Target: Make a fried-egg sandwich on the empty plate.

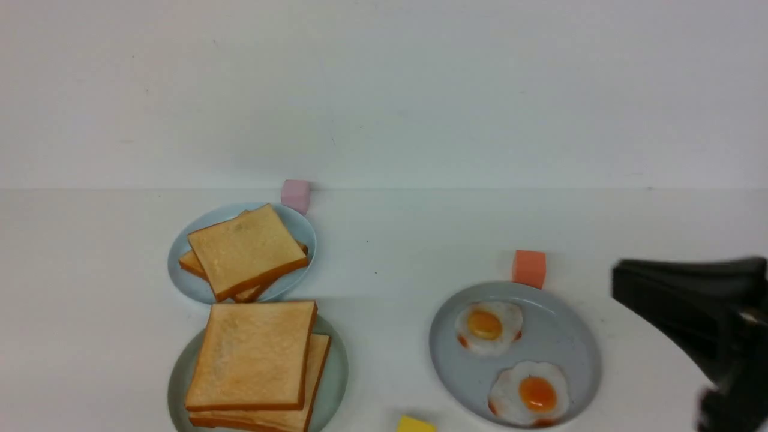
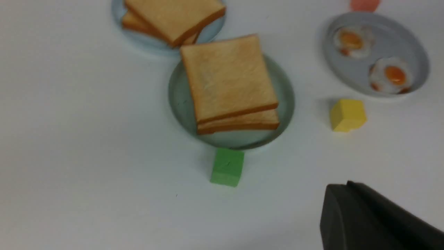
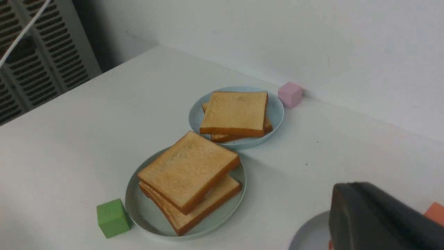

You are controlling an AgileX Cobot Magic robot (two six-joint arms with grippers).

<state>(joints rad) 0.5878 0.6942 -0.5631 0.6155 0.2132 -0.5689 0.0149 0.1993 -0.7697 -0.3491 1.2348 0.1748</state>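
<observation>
Right gripper [image 1: 627,281], jaws closed and empty, hangs at four o'clock; left gripper [image 2: 338,201] closed too; sandwich [image 1: 255,360] sits on mint-green plate [image 1: 338,375] at seven o'clock

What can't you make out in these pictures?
- Anything between the toast slices on the green plate: all views, the upper one covers it.
- Yellow block: front view, cut by the bottom edge.
- Orange block: left wrist view, cut by the top edge.

Right claw [image 1: 636,285] closed, raised at the right side, tip pointing left; left claw [image 2: 343,205] closed, hovering high
</observation>
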